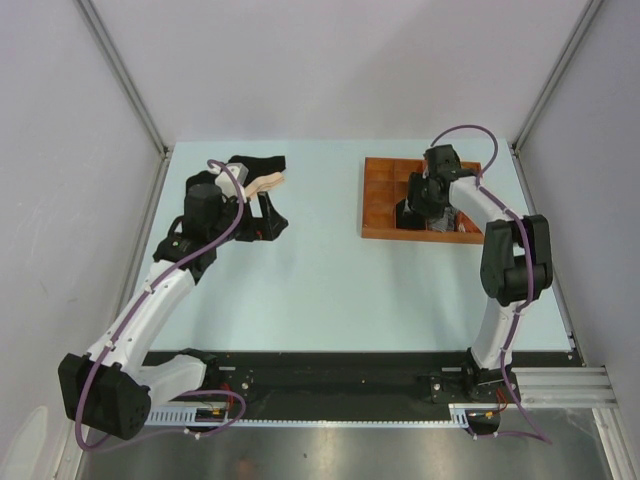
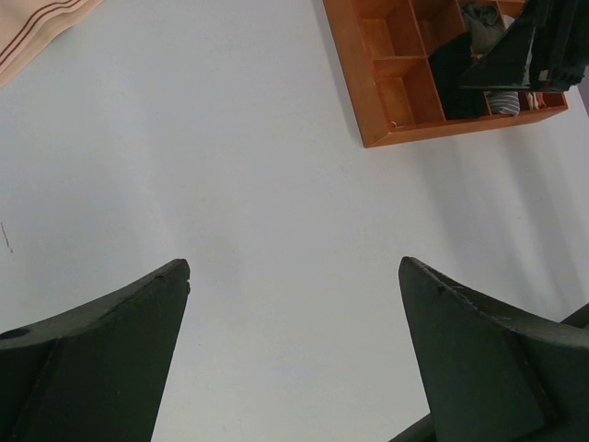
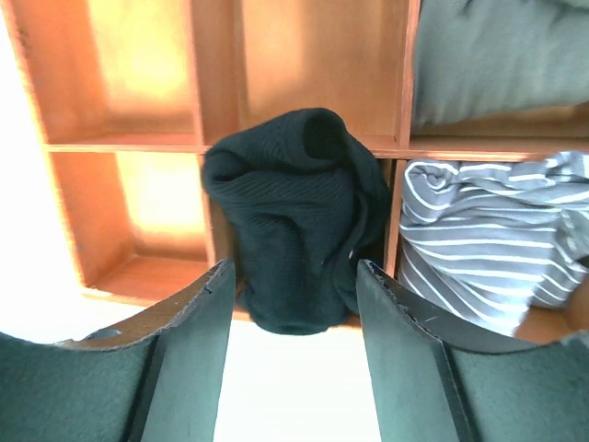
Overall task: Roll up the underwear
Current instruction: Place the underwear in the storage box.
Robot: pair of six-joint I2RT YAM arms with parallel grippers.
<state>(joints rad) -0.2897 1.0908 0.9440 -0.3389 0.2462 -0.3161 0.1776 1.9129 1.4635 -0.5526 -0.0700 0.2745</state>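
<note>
The right pincer (image 3: 294, 267) hangs over the brown tray (image 1: 380, 185), which sits at about 1 o'clock on the bench (image 1: 320, 290). Its jaws stand apart on either side of a rolled black brief (image 3: 294, 221) and hold nothing. The roll lies in a middle compartment at the tray's near edge, bulging a little over the rim. The compartment walls pen it in, which is probably why it keeps its rolled shape without a grip. I cannot tell whether the pads brush the cloth.

In the compartment at 3 o'clock of that roll sits the grey striped boxer short (image 3: 497, 239), bundled up and likewise held in place by the dividers. With the plain grey one behind it, at least three garments therefore look finished and stowed.

The left pincer (image 2: 294, 265) is spread as wide as it goes and is empty. In its own view there is only bare bench between its fingers. It waits at about 10 o'clock on the bench, just beside the second black brief (image 1: 255, 165), which lies loose and unrolled with its beige waistband (image 2: 37, 28) toward the arm. The wide-open stance suits a reach for that flat, floppy cloth, so I judge this last brief to be the piece left to roll.
</note>
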